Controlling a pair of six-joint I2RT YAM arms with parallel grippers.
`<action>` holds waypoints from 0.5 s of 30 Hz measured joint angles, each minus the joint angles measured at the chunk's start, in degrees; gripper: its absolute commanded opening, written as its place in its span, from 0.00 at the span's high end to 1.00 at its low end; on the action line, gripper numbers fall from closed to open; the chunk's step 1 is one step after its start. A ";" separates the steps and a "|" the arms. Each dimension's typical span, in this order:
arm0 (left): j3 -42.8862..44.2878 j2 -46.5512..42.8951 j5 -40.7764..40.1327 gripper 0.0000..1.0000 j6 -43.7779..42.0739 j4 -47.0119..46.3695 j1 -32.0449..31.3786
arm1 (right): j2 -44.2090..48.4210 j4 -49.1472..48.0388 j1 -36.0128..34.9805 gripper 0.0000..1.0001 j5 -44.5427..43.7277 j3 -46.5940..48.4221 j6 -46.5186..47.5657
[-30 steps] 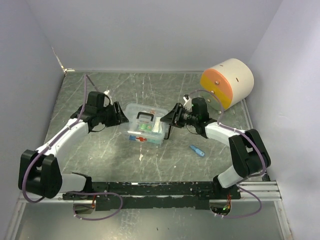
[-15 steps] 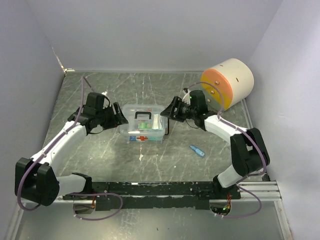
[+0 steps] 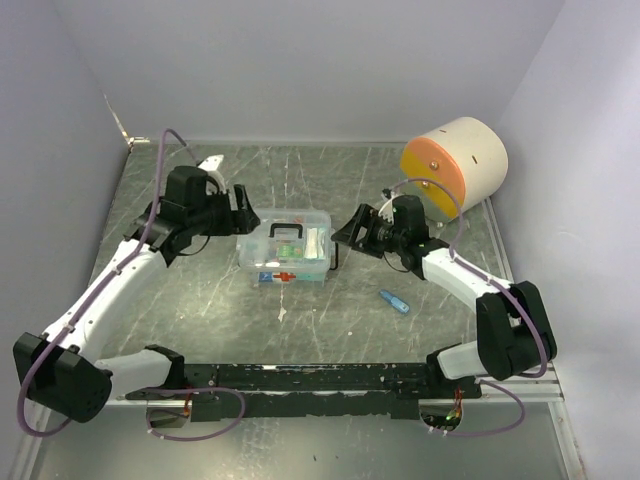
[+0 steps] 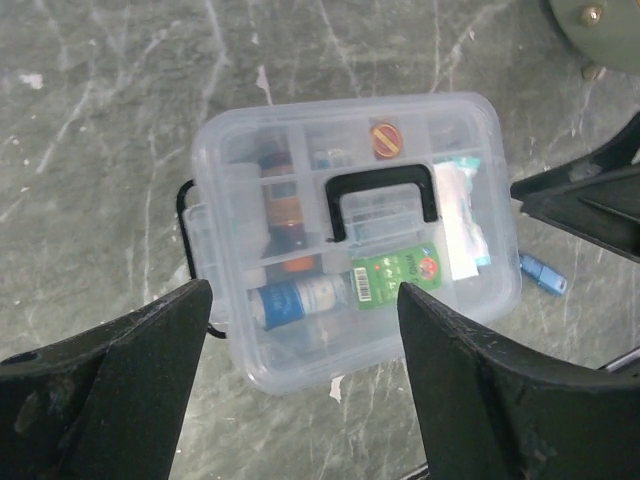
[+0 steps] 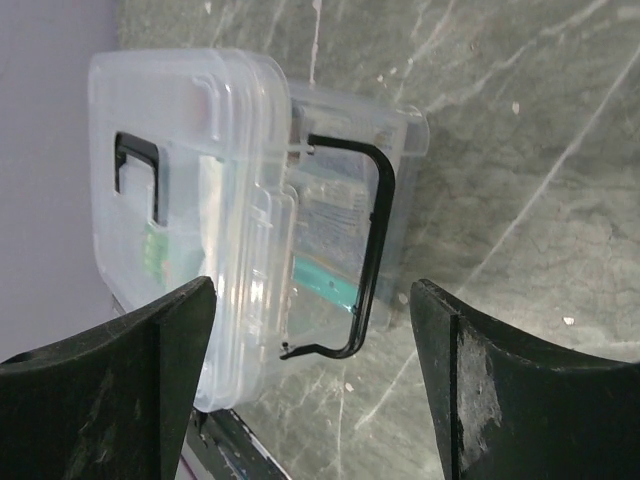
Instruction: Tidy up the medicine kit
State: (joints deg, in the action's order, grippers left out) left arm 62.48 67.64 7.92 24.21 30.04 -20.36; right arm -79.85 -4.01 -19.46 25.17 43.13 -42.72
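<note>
On the left, the left arm reaches out over the grey, scratched counter (image 3: pixel 330 170) and its left end effector (image 3: pixel 243 217) sits just beside the far left corner of the medicine kit (image 3: pixel 288 250). Its two dark fingers (image 4: pixel 120 390) are spread wide apart with nothing clamped between them. The left wrist view looks down past them onto the kit's lid. The kit stands in the middle of the counter, roughly midway between the two arms, with its clear lid on and the black handle (image 4: pixel 382 198) lying flat across the top. Through the plastic a green label (image 4: pixel 398 272), a blue-and-white tube (image 4: pixel 300 298), a white packet (image 4: pixel 462 222) and an orange-brown item can be made out (the rest of the contents are too blurred to name). Red and blue markings show on the kit's near face in the top view. A thin black wire clasp (image 5: pixel 372 250) hangs at its right end, as seen in the right wrist view. To the right of the kit, the right end effector (image 3: pixel 345 232) points at that right end. Its fingers (image 5: pixel 110 380) also stand well apart and grip nothing, and from the top view it is just beside the box. Nearer and further right, a small blue object (image 3: pixel 395 301) lies alone on the counter. At the far right corner a large cream cylinder (image 3: pixel 468 160) with an orange face rests by the wall, well apart from the kit.
</note>
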 measured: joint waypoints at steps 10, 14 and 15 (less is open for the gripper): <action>2.25 6.08 -10.27 0.17 -4.20 -1.14 -7.72 | -0.92 -5.70 0.00 0.21 2.25 -3.63 -3.80; 2.84 9.57 -14.43 0.17 -4.26 -0.17 -7.80 | -1.31 -8.61 0.00 0.21 2.91 -4.83 -5.11; 2.84 10.05 -15.47 0.17 -4.26 0.24 -7.87 | -1.38 -8.90 0.00 0.20 2.97 -5.03 -5.40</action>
State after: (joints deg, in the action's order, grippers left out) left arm 65.32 77.69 -7.55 19.94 30.28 -28.23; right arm -81.23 -12.91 -19.46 28.14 38.11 -48.12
